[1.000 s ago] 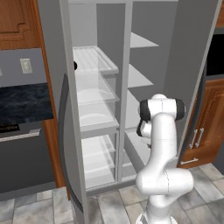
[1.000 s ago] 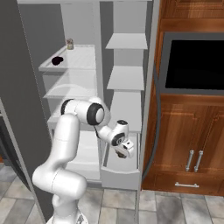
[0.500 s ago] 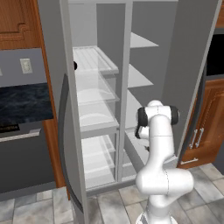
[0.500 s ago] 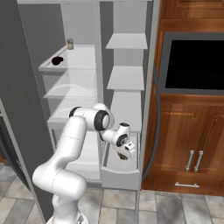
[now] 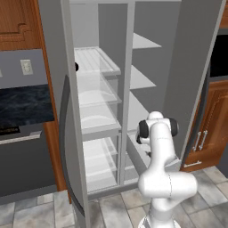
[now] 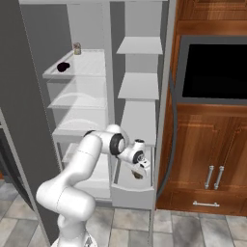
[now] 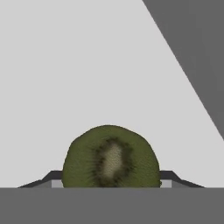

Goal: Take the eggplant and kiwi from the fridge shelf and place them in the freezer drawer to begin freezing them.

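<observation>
I'm looking into a home kitchen: an open fridge (image 6: 96,96) with shelves, wooden cabinets (image 6: 212,159), a built-in oven (image 6: 217,70), a dark stone worktop (image 5: 24,104) and grey floor tiles (image 6: 193,226).

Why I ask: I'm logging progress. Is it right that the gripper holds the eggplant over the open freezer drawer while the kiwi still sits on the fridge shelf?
Not quite: the two are swapped. The hand view shows the gripper shut on the kiwi, and the right base view shows it over the freezer drawer, with the eggplant still on the fridge shelf.
</observation>
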Robot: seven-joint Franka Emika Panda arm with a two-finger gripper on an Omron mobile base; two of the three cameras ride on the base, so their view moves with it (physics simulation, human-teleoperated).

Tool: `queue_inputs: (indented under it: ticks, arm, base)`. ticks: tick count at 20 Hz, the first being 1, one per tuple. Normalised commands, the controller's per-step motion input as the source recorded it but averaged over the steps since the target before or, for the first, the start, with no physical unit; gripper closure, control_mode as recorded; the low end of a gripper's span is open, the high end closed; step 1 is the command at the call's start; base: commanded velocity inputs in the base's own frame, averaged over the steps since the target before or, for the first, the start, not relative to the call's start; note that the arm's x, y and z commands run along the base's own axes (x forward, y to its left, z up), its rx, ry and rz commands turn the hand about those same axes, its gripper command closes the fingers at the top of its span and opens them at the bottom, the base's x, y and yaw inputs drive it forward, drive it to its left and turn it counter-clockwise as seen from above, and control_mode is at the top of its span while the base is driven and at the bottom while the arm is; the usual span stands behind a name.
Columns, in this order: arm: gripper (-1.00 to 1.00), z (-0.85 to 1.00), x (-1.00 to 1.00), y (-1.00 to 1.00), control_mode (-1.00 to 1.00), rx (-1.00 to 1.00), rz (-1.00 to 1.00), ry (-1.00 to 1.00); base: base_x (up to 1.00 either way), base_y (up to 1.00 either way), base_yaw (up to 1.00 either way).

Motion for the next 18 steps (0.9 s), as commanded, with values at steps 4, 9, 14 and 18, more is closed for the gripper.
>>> queue_inputs:
  ticks: [4,9,14,18]
  arm:
    - [-1.0,-0.14,0.13,-0.06,-1.0,0.0,0.0,0.01]
    - [-1.0,0.04,0.01,0.0,-1.0,0.01,0.0,0.0]
    - [-1.0,0.38,-0.09,0.0,-1.0,0.03,0.0,0.0]
    - [-1.0,0.29,-0.78,0.13,-1.0,0.0,0.0,-0.01]
  base:
    - [0.0,0.0,0.0]
    - [0.0,0.0,0.0]
    - [0.0,0.0,0.0]
    - [0.0,0.0,0.0]
